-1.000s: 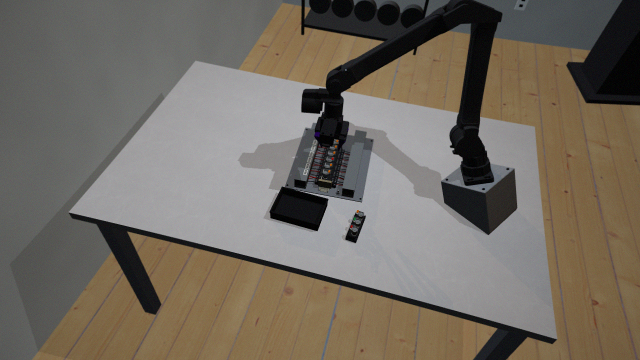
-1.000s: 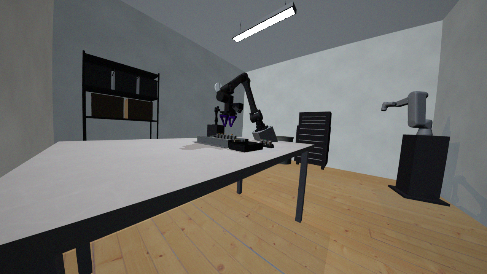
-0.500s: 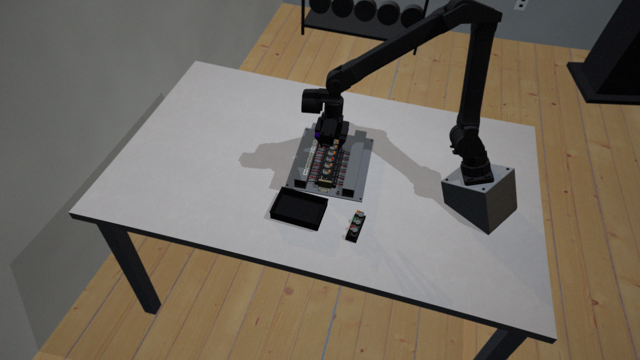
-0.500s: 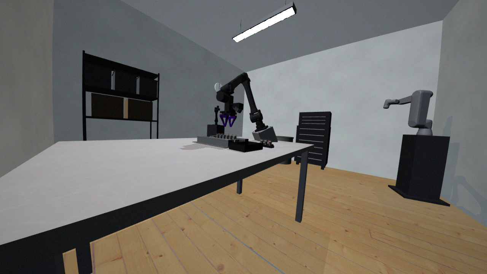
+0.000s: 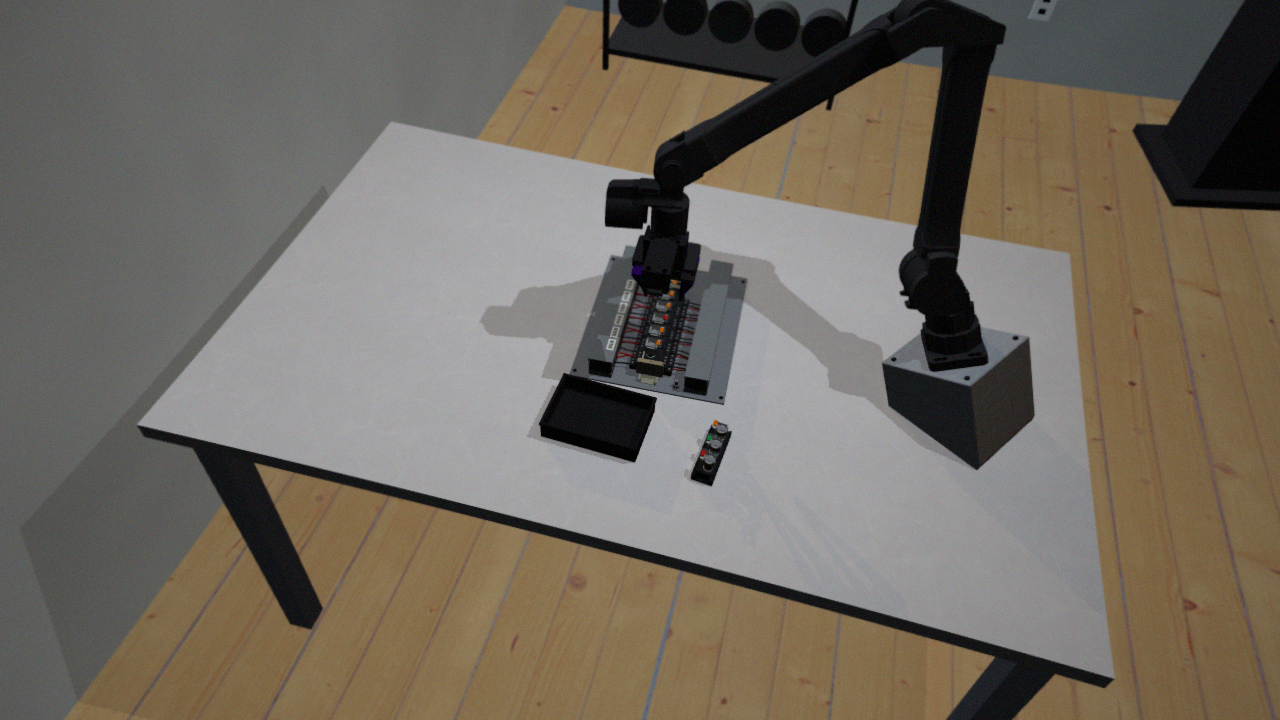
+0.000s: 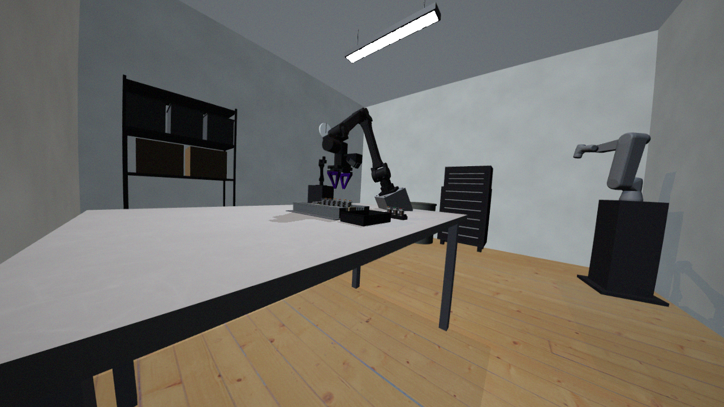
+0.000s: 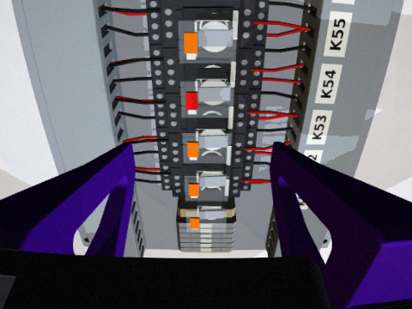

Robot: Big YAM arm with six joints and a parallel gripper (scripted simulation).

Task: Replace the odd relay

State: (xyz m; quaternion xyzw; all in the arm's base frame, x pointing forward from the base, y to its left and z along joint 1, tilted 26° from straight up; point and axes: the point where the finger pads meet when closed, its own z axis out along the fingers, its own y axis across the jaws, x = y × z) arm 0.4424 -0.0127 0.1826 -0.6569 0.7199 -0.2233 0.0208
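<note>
A row of relays stands in sockets on the grey panel (image 5: 733, 335). One relay (image 5: 665, 317) (image 7: 191, 100) has a red test button; the others show orange ones. In the wrist view all visible buttons are on the left side of their relays. My gripper (image 6: 339, 188) (image 7: 202, 155) is open and empty, pointing down above the row, clear of the relay tops. The spare holder (image 5: 701, 478) stands in front of the panel with three spares: an orange-button one (image 5: 720, 428) at the back, a green-button one (image 5: 715, 443) in the middle, a red-button one (image 5: 708, 461) in front. The black tray (image 5: 590, 442) (image 6: 366, 219) is empty.
Wire ducts flank the row; the wide grey duct (image 5: 708, 331) is on its right in the top view. Red and black wires (image 7: 136, 61) run from the ducts to the sockets. Labels K55 (image 7: 337, 34), K54 (image 7: 328, 83) and K53 (image 7: 319, 127) line one duct.
</note>
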